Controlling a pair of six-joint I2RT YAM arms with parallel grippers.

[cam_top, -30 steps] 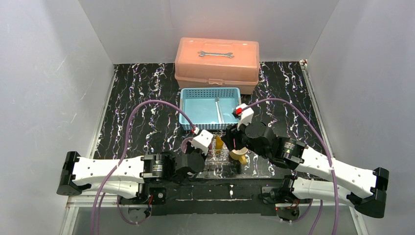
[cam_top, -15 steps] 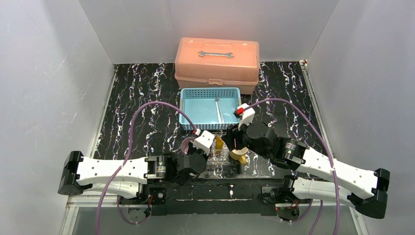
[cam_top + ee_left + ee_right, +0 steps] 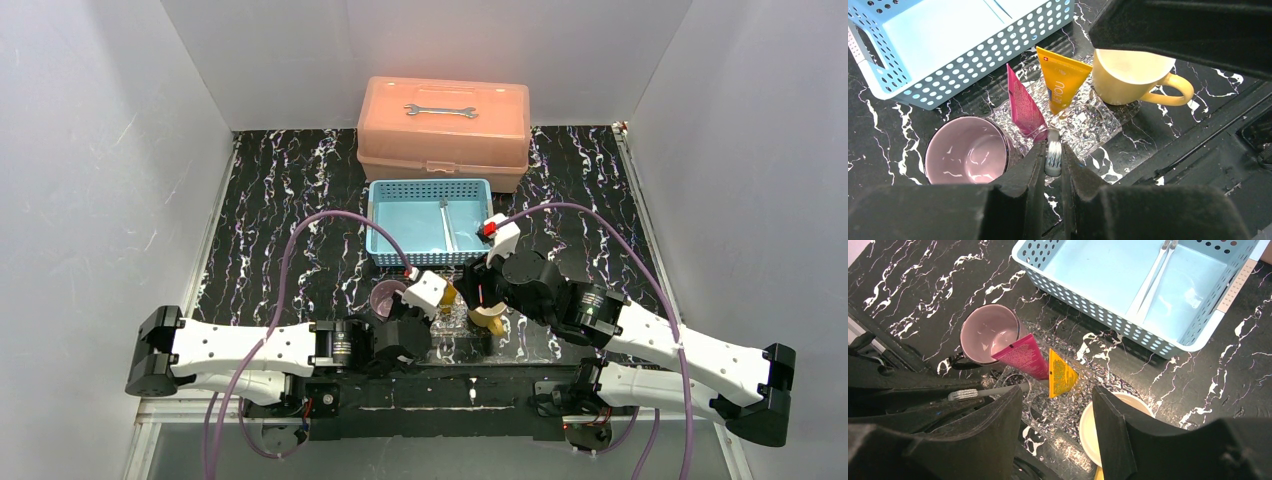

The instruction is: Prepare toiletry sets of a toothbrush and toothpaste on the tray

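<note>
Lettering runs in dark print down the yellow tube, too skewed to read, with a small red mark near its flat end. The magenta tube carries print too fine to read. Both stand tilted on the clear, glittery tray at centre frame, between a purple mug at lower left and a yellow mug at upper right. The left pincer is clamped on a pale toothbrush, its bristles at the tray's near edge. The right pincer hangs parted and empty above.
</note>
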